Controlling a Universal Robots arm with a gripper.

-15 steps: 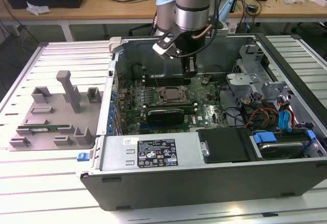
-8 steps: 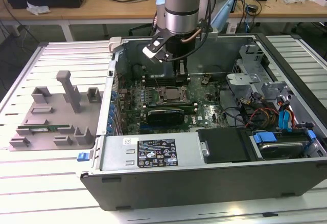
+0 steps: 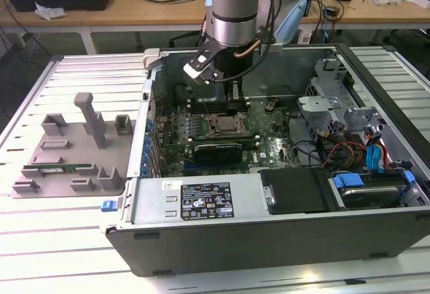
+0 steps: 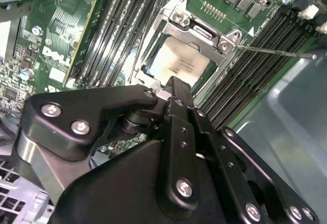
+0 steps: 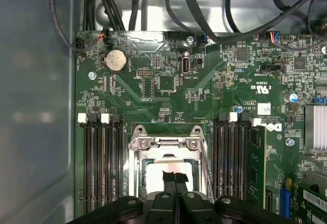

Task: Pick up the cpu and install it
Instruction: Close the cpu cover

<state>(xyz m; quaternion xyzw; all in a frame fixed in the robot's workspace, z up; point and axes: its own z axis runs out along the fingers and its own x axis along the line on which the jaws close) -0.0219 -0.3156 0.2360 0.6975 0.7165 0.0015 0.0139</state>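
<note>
The cpu [image 5: 157, 172] lies flat inside its metal socket frame [image 5: 164, 143]. The frame's rim sits close around it, and memory slots [image 5: 102, 168] hem it in on both sides. The arm [image 3: 232, 12] hangs straight down into the open computer case [image 3: 201, 240]. Its fingers [image 5: 168, 177] are pressed together, tips right over the cpu. The exterior view adds a grey tray [image 3: 67, 153] on the surface [image 3: 40, 240] beside the case.

The cpu [image 5: 155, 175] is lying flat inside the metal socket frame [image 5: 164, 144] on the green motherboard [image 5: 168, 88]. The gripper [image 5: 175, 178] is standing over the chip's middle with its fingers pressed together; contact cannot be judged. Black memory slots [image 5: 102, 162] are flanking the socket on both sides. A green memory stick [image 5: 256, 168] is standing just beside one bank.
</note>
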